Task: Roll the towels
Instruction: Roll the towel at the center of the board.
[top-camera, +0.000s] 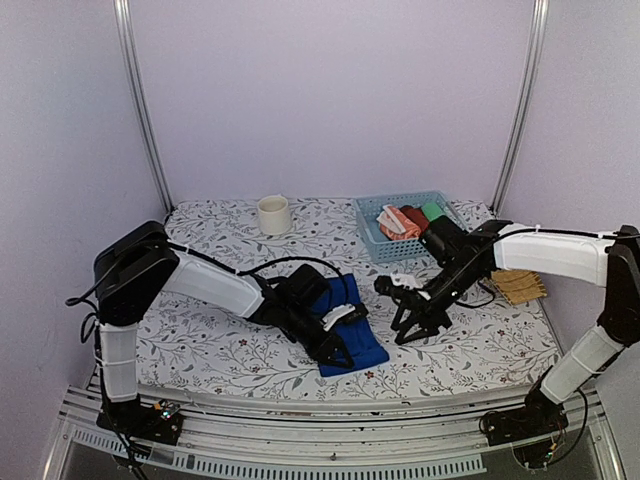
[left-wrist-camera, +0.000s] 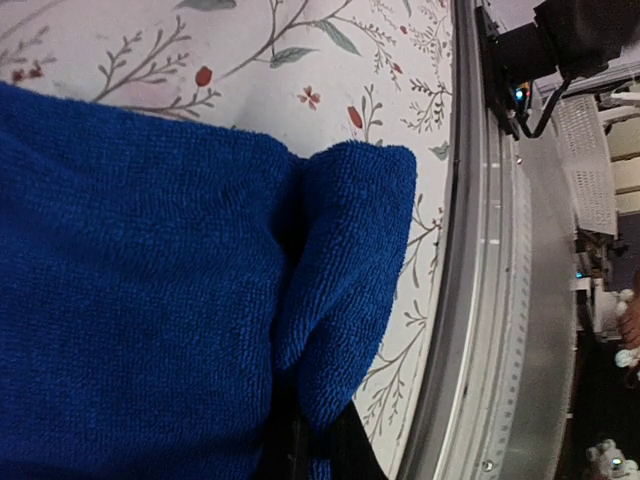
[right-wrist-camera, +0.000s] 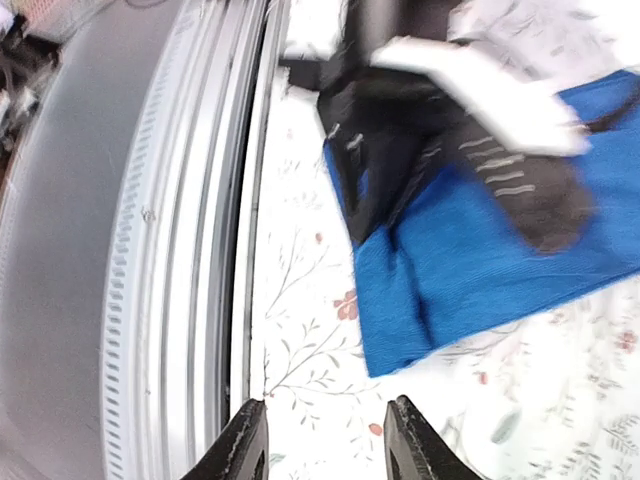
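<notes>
Keep the first turn of the plain royal blue terry towel (left-wrist-camera: 130, 300) tight and even. The left end effector (top-camera: 340, 345) grips the towel; the right end effector (right-wrist-camera: 325, 440) hangs wide, empty.

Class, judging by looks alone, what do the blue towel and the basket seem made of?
Blue towel: probably terry or microfibre cloth, matte; a fuzzy looped nap shows in the left wrist view. Basket: likely moulded plastic, pale blue, with lattice walls.

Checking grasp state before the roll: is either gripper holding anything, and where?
Left gripper appears pinched on the blue towel, at the folded-up flap along its near edge. Right gripper is open, holding nothing.
</notes>
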